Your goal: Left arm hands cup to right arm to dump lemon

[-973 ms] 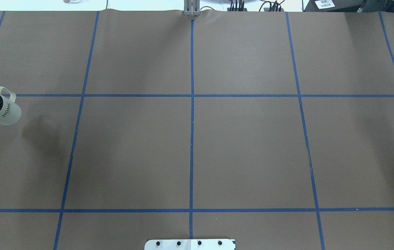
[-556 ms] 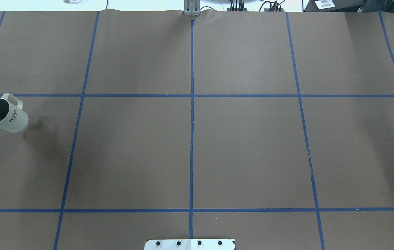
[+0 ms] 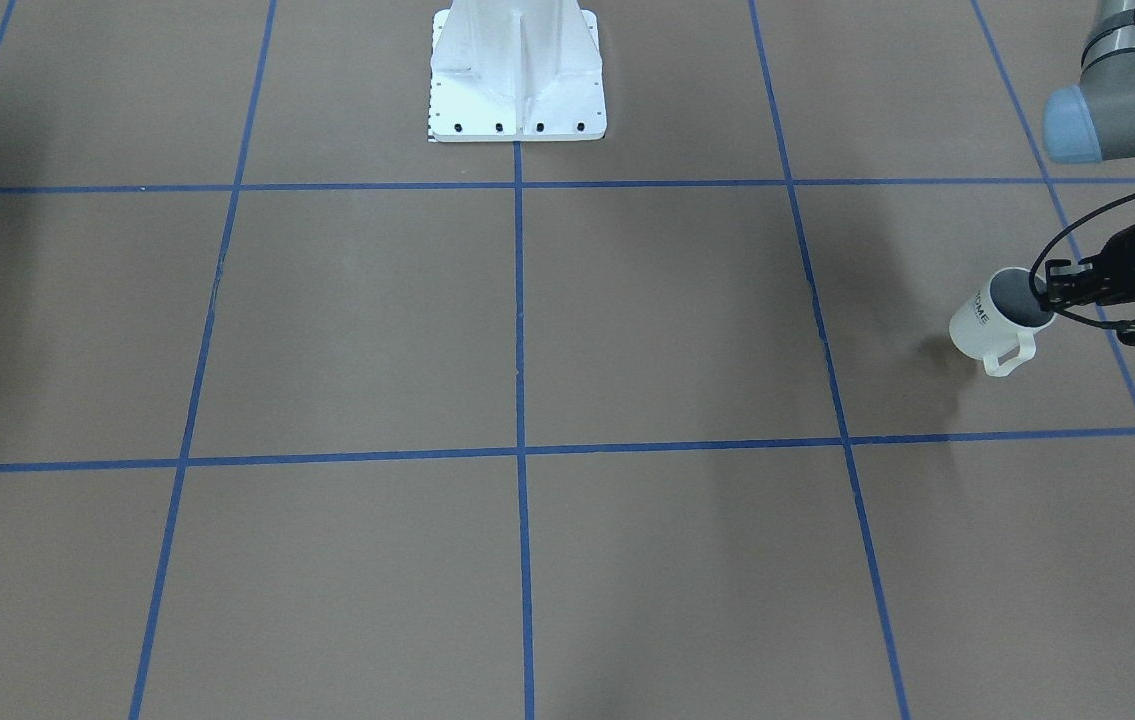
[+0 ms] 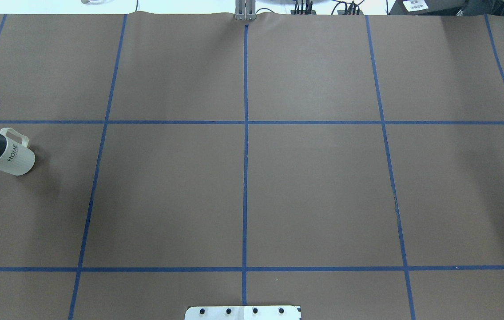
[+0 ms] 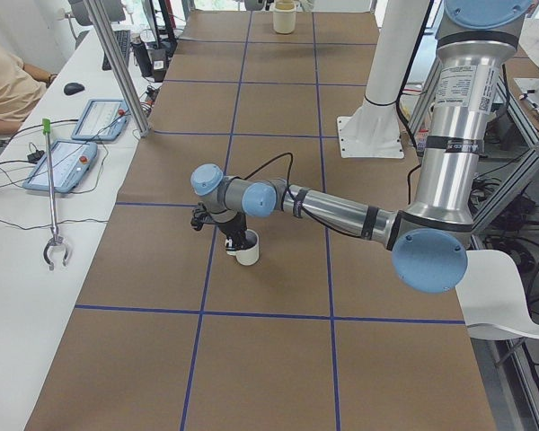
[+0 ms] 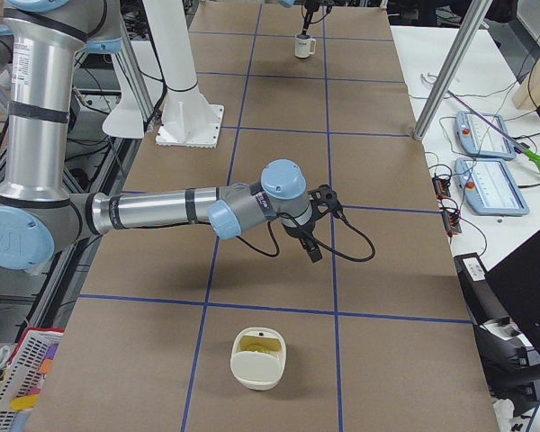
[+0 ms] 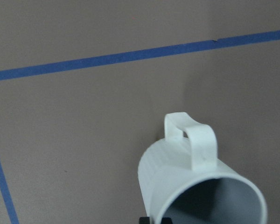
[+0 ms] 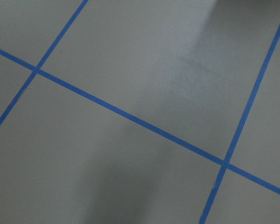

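The left end effector [image 3: 1045,292] is clamped on the rim of the cup [image 4: 6,155], one finger inside the mouth and one outside. The white "HOME" mug stands near the left end of the table [image 4: 314,191], its long axis close to upright, mouth up. Its handle [image 4: 17,134] points away from the robot. No lemon shows in the grey inside.

The left arm is nearer by far. The right end effector [image 6: 313,247] hovers well apart, toward the table's other end, and I cannot tell how its jaws stand. The hand-over therefore calls for the cup to travel right.

Compared with a second ago, the cup sits lower and a little nearer the robot. Its shadow [image 3: 932,348], then well apart, now lies just beside it, so it looks at or just above the table.
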Controlling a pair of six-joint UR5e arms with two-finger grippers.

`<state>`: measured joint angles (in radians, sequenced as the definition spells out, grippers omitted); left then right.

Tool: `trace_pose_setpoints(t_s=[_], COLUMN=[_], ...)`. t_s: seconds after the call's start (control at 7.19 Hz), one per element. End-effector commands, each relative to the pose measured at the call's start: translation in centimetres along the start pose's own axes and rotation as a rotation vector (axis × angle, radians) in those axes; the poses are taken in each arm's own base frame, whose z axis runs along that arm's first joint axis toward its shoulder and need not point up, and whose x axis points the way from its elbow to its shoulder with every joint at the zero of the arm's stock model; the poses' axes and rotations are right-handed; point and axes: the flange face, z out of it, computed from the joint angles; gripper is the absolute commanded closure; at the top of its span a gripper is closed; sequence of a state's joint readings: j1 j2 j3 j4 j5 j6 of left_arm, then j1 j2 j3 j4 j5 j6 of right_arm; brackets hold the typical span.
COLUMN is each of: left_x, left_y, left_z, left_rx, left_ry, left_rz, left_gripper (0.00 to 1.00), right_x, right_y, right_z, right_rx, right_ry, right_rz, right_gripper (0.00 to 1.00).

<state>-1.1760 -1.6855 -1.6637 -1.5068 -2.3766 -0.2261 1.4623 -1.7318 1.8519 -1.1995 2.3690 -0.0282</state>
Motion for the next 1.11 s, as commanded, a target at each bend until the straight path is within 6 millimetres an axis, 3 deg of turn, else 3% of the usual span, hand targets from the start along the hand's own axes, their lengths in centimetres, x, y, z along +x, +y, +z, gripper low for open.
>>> trace_pose_setpoints(t_s=[0.0, 0.14, 0.28, 0.56, 0.83, 0.97], left_x=[0.8, -1.4, -3.6, -10.8, -18.6, -20.2], left_y=[0.7, 1.0, 1.3, 3.5, 4.7, 5.1], left_z=[-2.3, -6.9, -8.5, -10.0, -10.1, -9.7], left_rx=[0.046, 0.134, 0.163, 0.187, 0.188, 0.181], left_ry=[0.001, 0.003, -0.004, -0.02, -0.021, -0.018], left_rz=[0.028, -0.006, 0.017, 0.048, 0.055, 0.042], left_gripper=[0.0, 0.0, 0.0, 0.0, 0.0, 0.0], right_x=[-0.3, -0.3, -0.5, 1.5, 2.2, 2.6], right_y=[-0.6, -0.6, -0.6, 0.3, 1.0, 1.6], right_z=[-0.2, -0.2, -0.4, -1.7, -2.1, -2.2], right_rx=[0.007, 0.007, 0.012, -0.007, -0.032, -0.051], right_ry=[0.001, 0.001, -0.001, 0.019, 0.022, 0.017], right_rz=[-0.011, -0.011, -0.012, 0.07, 0.102, 0.111], right_gripper=[0.0, 0.0, 0.0, 0.0, 0.0, 0.0])
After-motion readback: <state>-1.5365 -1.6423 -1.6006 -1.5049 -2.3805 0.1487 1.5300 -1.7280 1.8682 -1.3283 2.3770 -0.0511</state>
